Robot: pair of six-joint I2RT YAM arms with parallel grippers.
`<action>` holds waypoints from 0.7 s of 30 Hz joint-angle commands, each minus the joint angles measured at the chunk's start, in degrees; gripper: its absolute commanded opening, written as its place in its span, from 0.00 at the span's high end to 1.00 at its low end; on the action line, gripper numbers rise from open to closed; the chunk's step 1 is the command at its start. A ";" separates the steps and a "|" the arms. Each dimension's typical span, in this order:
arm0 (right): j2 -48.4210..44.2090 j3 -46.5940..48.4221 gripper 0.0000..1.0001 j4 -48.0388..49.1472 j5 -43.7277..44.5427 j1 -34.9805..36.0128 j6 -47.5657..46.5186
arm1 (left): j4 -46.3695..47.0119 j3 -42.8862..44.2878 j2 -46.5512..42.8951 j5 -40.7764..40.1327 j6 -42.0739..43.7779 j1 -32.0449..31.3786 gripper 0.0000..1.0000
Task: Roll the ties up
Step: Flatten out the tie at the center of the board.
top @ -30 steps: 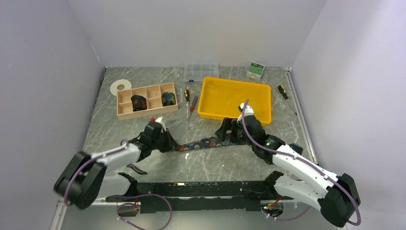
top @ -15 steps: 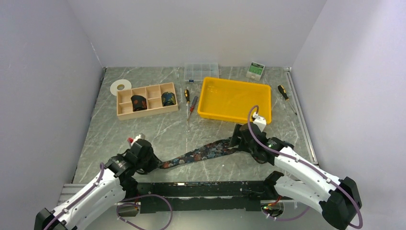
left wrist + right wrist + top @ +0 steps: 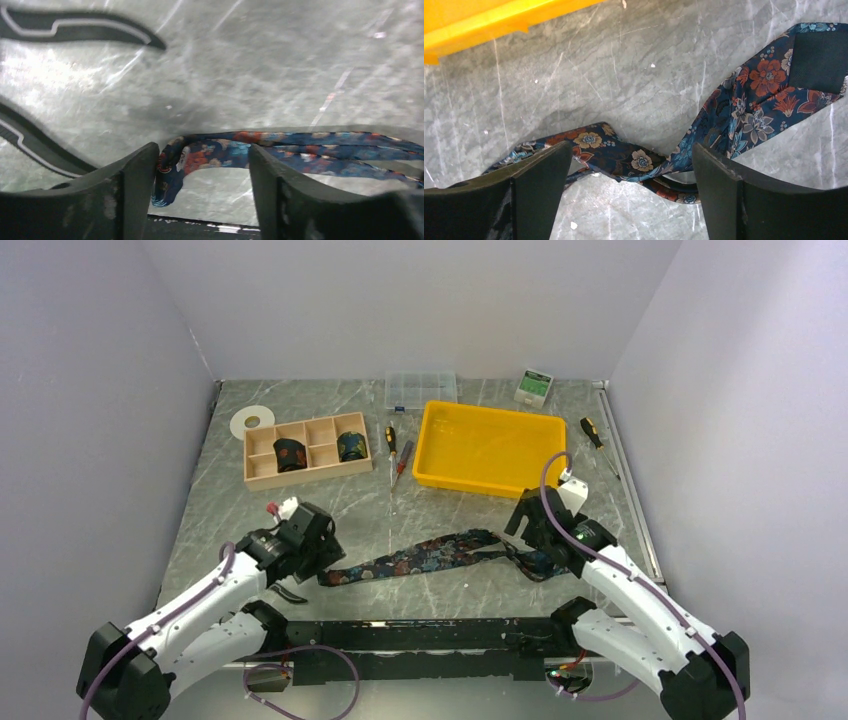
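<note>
One tie [image 3: 420, 555], dark navy with a floral print, lies stretched across the table's near middle. Its narrow end [image 3: 170, 165] droops beside the left finger [image 3: 132, 187] of my left gripper [image 3: 202, 152], whose jaws stand open around it. The wide end [image 3: 774, 85] lies folded and bunched under my right gripper [image 3: 631, 157], which hovers open over the fabric without gripping it. In the top view the left gripper [image 3: 322, 555] is at the tie's left tip and the right gripper [image 3: 524, 532] at its right end. Two rolled ties [image 3: 290, 453] [image 3: 350, 446] sit in the wooden divided box [image 3: 305, 476].
A yellow tray [image 3: 440, 475] stands just beyond the right gripper. Black-handled pliers [image 3: 287, 592] lie near the left gripper. Screwdrivers [image 3: 392, 440] [image 3: 592, 432], a tape roll [image 3: 252, 421], a clear organiser box [image 3: 421, 389] and a small green box [image 3: 536, 387] sit further back.
The left gripper has opened and let go of the tie's narrow end, moving to the left. The right gripper has drifted right, and the tie now lies slack.
</note>
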 commanded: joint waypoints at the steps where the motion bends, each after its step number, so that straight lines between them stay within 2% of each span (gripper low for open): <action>1: 0.53 2.41 0.15 -1.83 -2.39 -0.40 -0.18 | 1.53 7.79 -0.25 0.31 7.60 -0.04 0.15; 2: 0.24 2.10 0.25 -1.48 -3.59 -0.36 -0.20 | 1.18 9.19 -0.73 0.92 9.22 -0.08 0.07; 4: -1.72 0.34 0.49 0.90 -7.17 -0.22 -1.08 | -0.39 12.00 -2.08 1.68 11.70 -0.11 0.06; 5: -2.95 -0.51 0.57 2.16 -8.48 0.14 -1.50 | -0.20 12.85 -2.95 2.66 13.12 -0.13 0.06; 6: -3.97 -1.17 0.61 2.85 -9.26 0.71 -1.22 | 0.76 13.28 -3.99 4.20 14.23 -0.13 0.06; 10: -1.93 -0.59 0.59 2.27 -11.77 3.64 -1.87 | 9.07 10.63 -6.95 12.86 15.78 -0.13 0.07; 13: 0.02 0.11 0.60 0.89 -12.51 5.19 -1.65 | 14.95 7.51 -6.27 19.15 14.48 -0.13 0.16; 17: 2.71 -1.58 0.62 1.15 -13.69 5.25 0.20 | 21.65 3.03 -4.26 23.29 11.74 -0.13 0.20; 21: 5.90 -2.82 0.62 4.36 -9.37 3.52 1.15 | 26.62 0.26 -1.86 24.96 10.41 -0.13 0.23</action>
